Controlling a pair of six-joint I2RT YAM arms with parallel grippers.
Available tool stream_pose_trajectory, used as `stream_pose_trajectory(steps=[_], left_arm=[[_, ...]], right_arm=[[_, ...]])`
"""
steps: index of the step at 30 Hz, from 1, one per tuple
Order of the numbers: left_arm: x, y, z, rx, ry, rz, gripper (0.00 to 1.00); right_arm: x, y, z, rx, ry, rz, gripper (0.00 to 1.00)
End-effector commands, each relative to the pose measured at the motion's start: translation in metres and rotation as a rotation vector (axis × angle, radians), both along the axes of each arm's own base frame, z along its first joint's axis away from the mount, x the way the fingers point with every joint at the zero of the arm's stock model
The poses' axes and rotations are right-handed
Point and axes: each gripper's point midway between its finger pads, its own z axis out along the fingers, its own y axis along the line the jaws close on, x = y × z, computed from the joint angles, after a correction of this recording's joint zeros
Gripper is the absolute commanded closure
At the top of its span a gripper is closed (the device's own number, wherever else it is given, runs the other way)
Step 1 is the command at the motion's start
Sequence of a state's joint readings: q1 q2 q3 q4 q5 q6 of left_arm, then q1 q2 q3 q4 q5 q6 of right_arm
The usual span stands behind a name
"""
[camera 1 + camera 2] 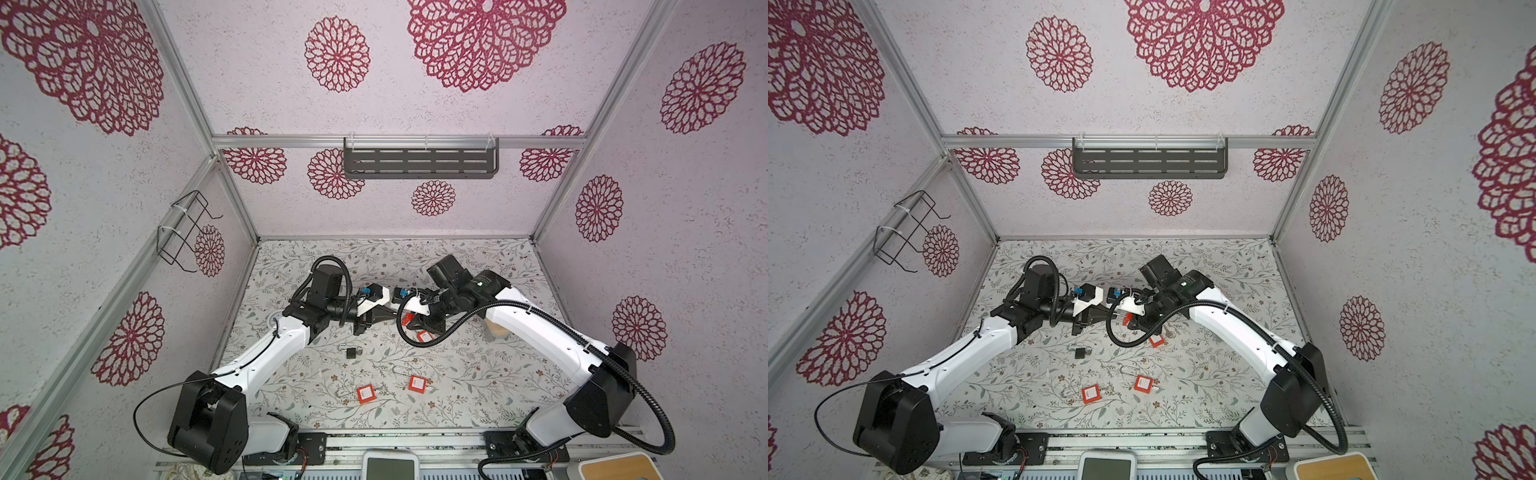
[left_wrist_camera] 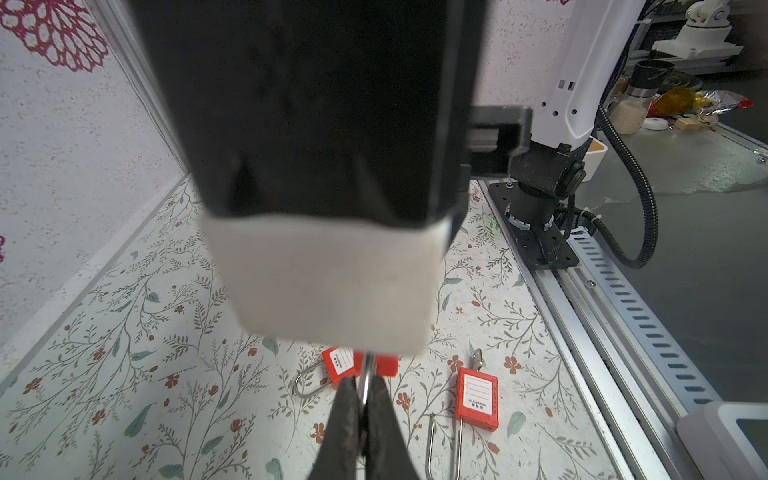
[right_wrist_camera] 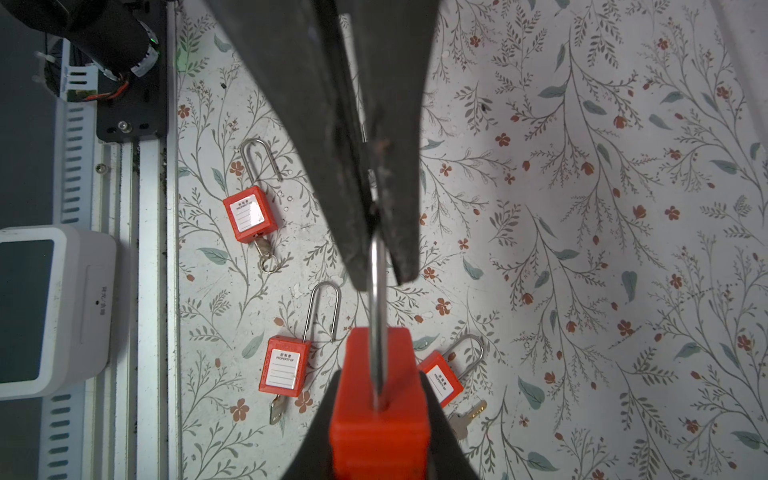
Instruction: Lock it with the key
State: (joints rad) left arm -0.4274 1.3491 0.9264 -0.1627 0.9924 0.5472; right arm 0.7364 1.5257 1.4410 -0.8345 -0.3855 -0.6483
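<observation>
One red padlock (image 3: 378, 424) is held over the worktop (image 3: 582, 249): the right hand (image 3: 380, 376) squeezes its body, the left hand (image 3: 381, 276) pinches its metal loop (image 3: 377, 316). Pushing crooked could jam or drop it.

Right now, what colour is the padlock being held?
The padlock is red; clearest in right wrist view.
</observation>
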Motion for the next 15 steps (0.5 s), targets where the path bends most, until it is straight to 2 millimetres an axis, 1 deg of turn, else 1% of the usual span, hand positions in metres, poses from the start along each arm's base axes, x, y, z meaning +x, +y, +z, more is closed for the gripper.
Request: stream_pose_trajectory(steps=[1,4,8,12,15], left_arm=[[-0.016,-0.009,0.003,-0.049,0.036,-0.072,1.0],[-0.014,-0.007,0.004,-0.06,0.036,-0.066,1.0],[-0.011,-0.004,0.005,-0.063,0.033,-0.053,1.0],[-0.004,0.001,0.01,-0.072,0.026,-0.035,1.0],[-0.002,0.004,0.014,-0.08,0.024,-0.028,1.0]], right_arm=[[0.02,0.027,0.048,0.158,-0.15,0.01,0.84],[0.019,0.02,0.049,0.147,-0.184,0.002,0.82],[0.019,0.009,0.049,0.133,-0.228,-0.019,0.7],[0.015,-0.001,0.051,0.119,-0.24,-0.038,0.45],[0.007,-0.006,0.052,0.118,-0.201,-0.051,0.35]])
